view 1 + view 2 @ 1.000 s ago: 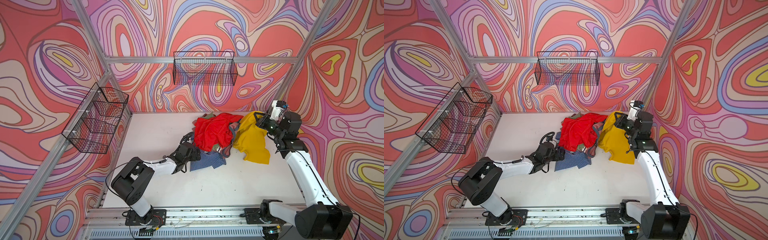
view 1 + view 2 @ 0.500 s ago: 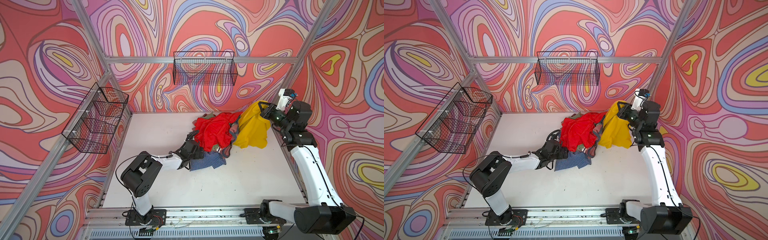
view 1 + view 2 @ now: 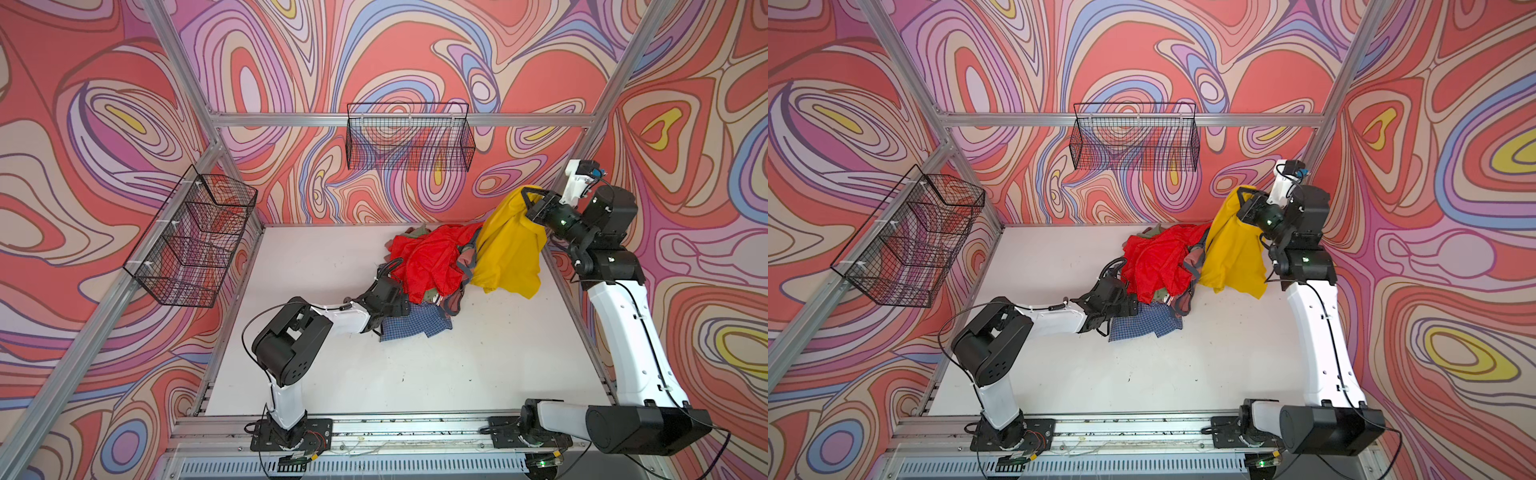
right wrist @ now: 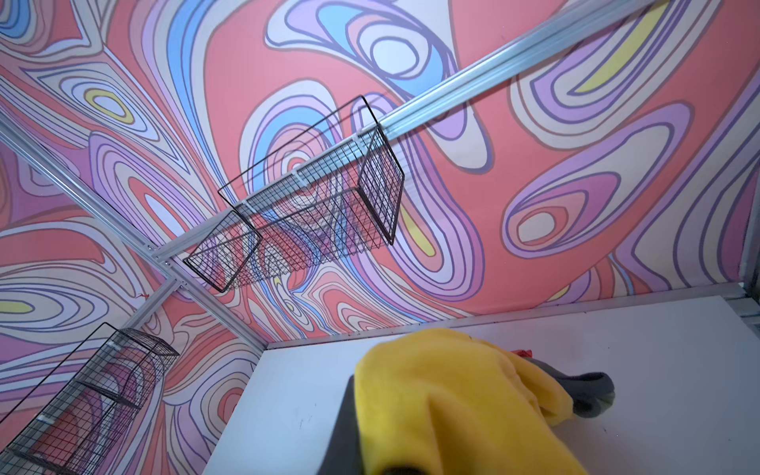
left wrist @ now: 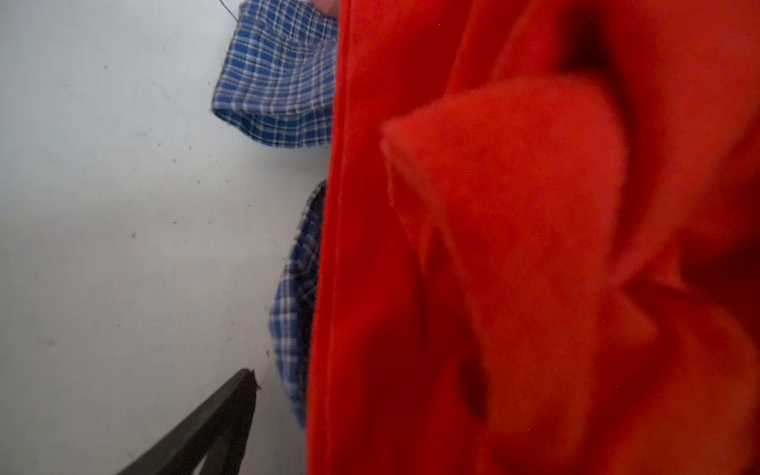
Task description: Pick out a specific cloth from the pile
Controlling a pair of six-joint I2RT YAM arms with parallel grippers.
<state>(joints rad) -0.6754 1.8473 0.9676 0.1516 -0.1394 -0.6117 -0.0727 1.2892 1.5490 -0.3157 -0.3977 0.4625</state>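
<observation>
The cloth (image 3: 509, 249), a plain mustard-yellow sheet of soft matte fabric, hangs in long loose folds from the right gripper (image 3: 535, 204), whose jaws are clamped tight on its bunched top corner, raised above the table near the right rear corner of the cell. It widens as it falls into a broad flap with an uneven hem, and its left edge brushes the right flank of the pile (image 3: 436, 270); whether the hem rests on the table cannot be told. In the right wrist view the same fabric (image 4: 452, 407) looks fleecy and rounded close under the camera. The pile is a crumpled mound: a bright red cloth (image 3: 428, 259) with sharp creases on top, dull grey-green pieces tucked under it, and a blue checked shirt (image 3: 415, 326) spread flat at its near edge. The left gripper (image 3: 392, 282) lies low against the pile's left side with its jaws spread wide, and in its wrist view the red fabric (image 5: 534, 246) fills most of the frame beside one dark finger (image 5: 205, 432). The table (image 3: 374, 374) is smooth, white and speckled.
</observation>
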